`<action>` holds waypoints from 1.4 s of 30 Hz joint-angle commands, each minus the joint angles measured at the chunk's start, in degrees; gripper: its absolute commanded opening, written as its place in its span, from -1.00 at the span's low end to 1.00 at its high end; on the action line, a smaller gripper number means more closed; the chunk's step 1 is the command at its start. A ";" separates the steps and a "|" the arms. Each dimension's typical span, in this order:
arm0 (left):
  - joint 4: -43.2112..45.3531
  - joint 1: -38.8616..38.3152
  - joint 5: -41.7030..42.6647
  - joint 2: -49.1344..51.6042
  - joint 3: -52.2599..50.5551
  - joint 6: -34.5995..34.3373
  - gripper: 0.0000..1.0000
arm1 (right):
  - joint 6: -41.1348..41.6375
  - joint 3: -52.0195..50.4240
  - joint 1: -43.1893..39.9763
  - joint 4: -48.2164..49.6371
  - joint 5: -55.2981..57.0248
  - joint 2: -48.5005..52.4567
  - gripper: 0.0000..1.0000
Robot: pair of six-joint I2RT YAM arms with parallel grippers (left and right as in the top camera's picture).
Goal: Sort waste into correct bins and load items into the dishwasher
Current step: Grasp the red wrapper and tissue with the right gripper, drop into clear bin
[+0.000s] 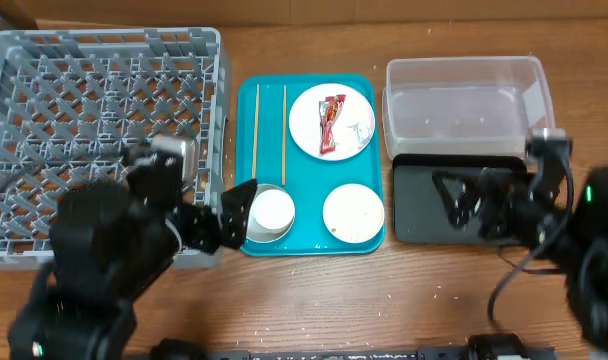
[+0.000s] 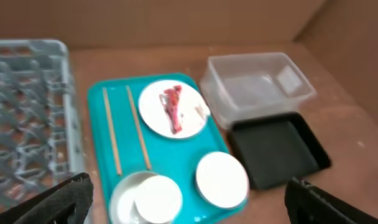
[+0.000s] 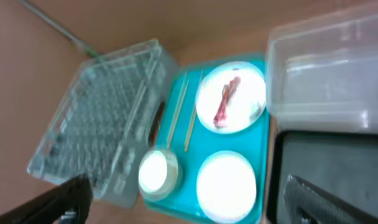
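A teal tray (image 1: pixel 309 175) holds two wooden chopsticks (image 1: pixel 256 130), a white plate (image 1: pixel 356 105) with a red snack wrapper (image 1: pixel 331 125) and a white tissue (image 1: pixel 357 133), a second white plate (image 1: pixel 353 213), and a steel bowl (image 1: pixel 254 232) with a white cup (image 1: pixel 272 210) in it. The grey dish rack (image 1: pixel 94 110) stands at left. The clear tub (image 1: pixel 464 95) and black tray (image 1: pixel 424 225) are at right. My left gripper (image 1: pixel 222 215) is open beside the bowl. My right gripper (image 1: pixel 469 195) is open above the black tray. I cannot make out rice grains.
The left wrist view shows the tray (image 2: pixel 99 124) ahead between my open fingers (image 2: pixel 188 196). The right wrist view shows the rack (image 3: pixel 96 118), tray and tub (image 3: pixel 326 68) between my open fingers (image 3: pixel 189 193). A brown wooden table lies under everything.
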 commanded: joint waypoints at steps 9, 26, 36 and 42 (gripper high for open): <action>-7.74 0.26 2.47 11.10 7.06 0.26 1.00 | -6.16 9.84 9.29 -1.84 -6.95 24.28 0.99; -9.88 0.22 -8.96 15.61 7.58 -2.73 0.99 | -2.56 15.39 24.83 25.53 15.10 56.76 0.68; -9.88 0.22 -8.96 22.97 7.58 -2.73 1.00 | -0.61 15.39 24.83 34.38 23.02 68.70 0.20; -8.50 0.22 -6.67 27.80 7.61 -6.71 0.99 | 2.03 15.37 24.87 35.26 22.75 70.73 0.18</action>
